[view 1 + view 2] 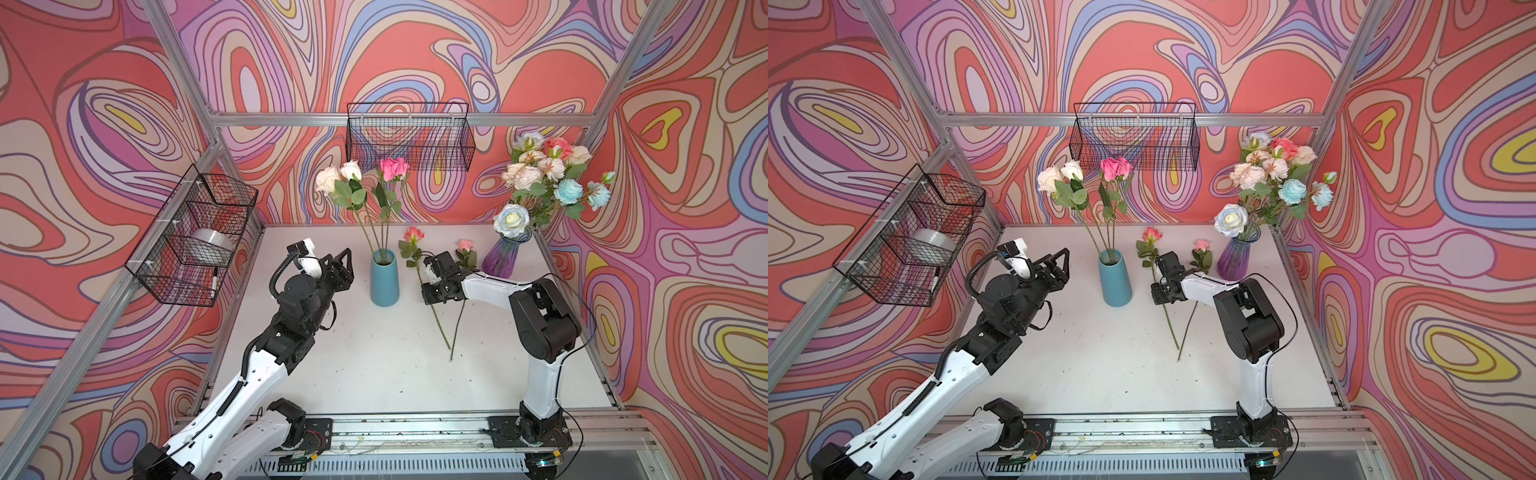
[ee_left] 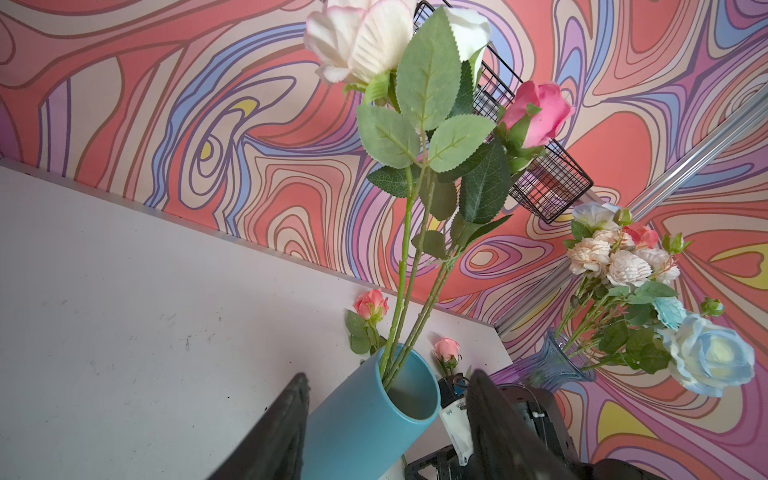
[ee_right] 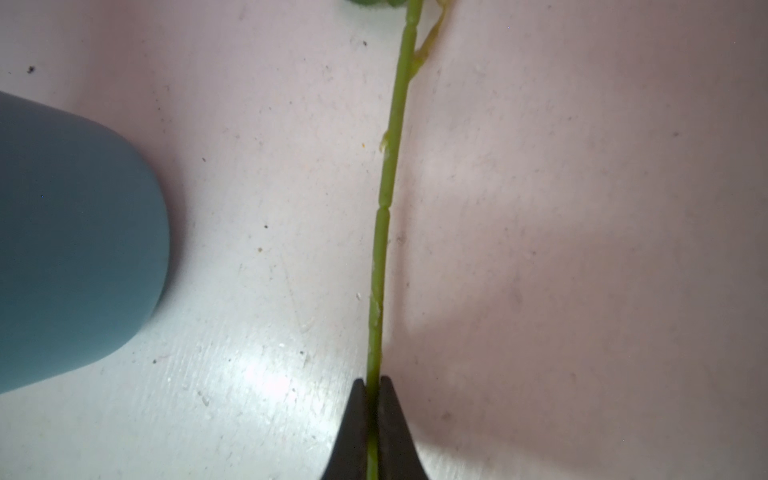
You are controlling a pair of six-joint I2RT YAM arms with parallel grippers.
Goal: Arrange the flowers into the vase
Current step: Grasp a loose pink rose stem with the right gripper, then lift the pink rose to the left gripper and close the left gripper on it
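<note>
Picking up the next stem is the step in hand. In both top views your right pincer [image 1: 429, 296] stands low over the table [image 1: 374, 374], just right of the blue vase [image 1: 384, 278]. It sits on the stem of the coral rose [image 1: 414, 235], which lies flat with its bloom toward the back wall. A smaller pink rose [image 1: 465, 245] lies beside it, their cut ends nearly meeting. Four flowers [image 1: 353, 183] already stand in the blue vase. A larger bunch [image 1: 540, 174] fills the purple vase [image 1: 505, 257] in the back right corner. Your left pincer [image 1: 341, 258] hovers left of the blue vase, apart from it.

From the left wrist, its jaws stand roughly half apart and hold nothing; the blue vase's mouth shows between them.

From the right wrist, the two black fingers [image 3: 355, 419] are clamped tight on the green stem, well below the leaves, with the vase wall close alongside.

Next, I judge, you must lift the coral rose clear without dragging the pink rose along. Then swing the cut end downward and thread it into the narrow mouth beside the four stems. Keep clear of the vase wall as you rise; a knock could tip it.
</note>
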